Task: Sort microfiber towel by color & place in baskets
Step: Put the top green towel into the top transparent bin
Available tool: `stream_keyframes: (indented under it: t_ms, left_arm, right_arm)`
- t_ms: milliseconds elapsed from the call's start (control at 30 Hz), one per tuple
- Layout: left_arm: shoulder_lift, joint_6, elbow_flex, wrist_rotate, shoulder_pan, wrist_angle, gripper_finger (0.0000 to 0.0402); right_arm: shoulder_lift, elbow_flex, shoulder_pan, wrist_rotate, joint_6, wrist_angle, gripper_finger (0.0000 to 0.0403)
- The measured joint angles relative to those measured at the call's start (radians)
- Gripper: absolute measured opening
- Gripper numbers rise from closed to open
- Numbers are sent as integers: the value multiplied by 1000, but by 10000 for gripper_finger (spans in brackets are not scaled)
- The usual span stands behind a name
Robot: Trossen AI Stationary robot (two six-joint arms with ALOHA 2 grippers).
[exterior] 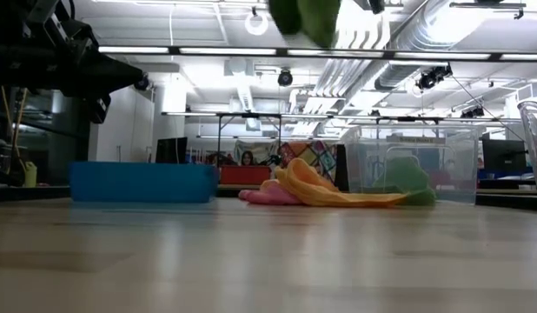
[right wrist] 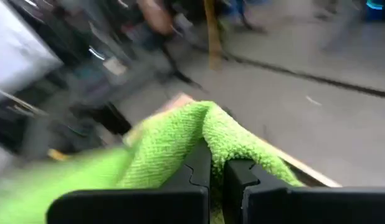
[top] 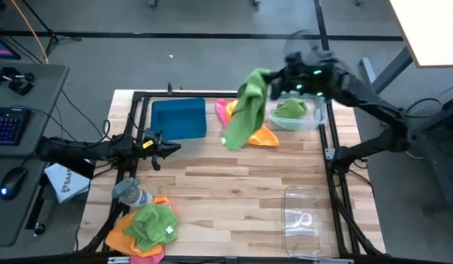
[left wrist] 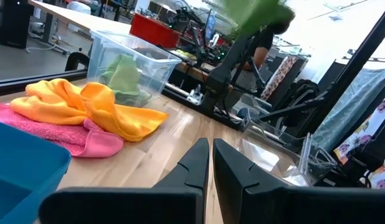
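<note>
My right gripper (top: 274, 79) is high over the table's far right, shut on a lime green towel (top: 247, 114) that also shows at the top of the low view (exterior: 305, 17). Below it an orange towel (top: 264, 136) and a pink towel (top: 222, 111) lie flat on the wood between the teal tray (top: 179, 117) and a clear bin (top: 314, 121), which has another green towel (top: 291, 110) in it. A pile of green, orange and pink towels (top: 147, 226) sits at the near left corner. My left gripper (top: 168, 147) is shut, hovering near the tray. My right gripper pinches a bunched fold of the green towel (right wrist: 208, 127) between its two fingers (right wrist: 199, 171). The towel (top: 237, 132) is lifted clear of the table and hangs slack below and to the left of the gripper, over the orange and pink towels.
A second clear bin (top: 307, 218) stands at the near right corner. A grey-capped clear bottle (top: 131, 192) lies beside the near-left pile. Bare wood (top: 234, 191) fills the table's middle. A black frame (top: 333, 161) borders the table's edges.
</note>
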Motion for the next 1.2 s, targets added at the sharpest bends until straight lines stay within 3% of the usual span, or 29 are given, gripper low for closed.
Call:
stream_keyframes:
  t_ms: [200,400,900,1033,1100,1200]
  left_arm:
    - [0,0,0,0,0,0,11]
    - [0,0,0,0,0,0,11]
    - [0,0,0,0,0,0,11]
    - [0,0,0,0,0,0,11]
    - [0,0,0,0,0,0,11]
    - [0,0,0,0,0,0,11]
  right_arm:
    - [-57,12,-126,145,-53,-144,0]
    - [-84,-4,-204,158,-79,-220,0]
    - [-304,-505,-278,244,50,-173,0]
    - [-329,-536,-307,383,97,-229,0]
    - [-323,-552,-311,369,134,-223,0]
    - [-304,-573,-306,256,147,-198,0]
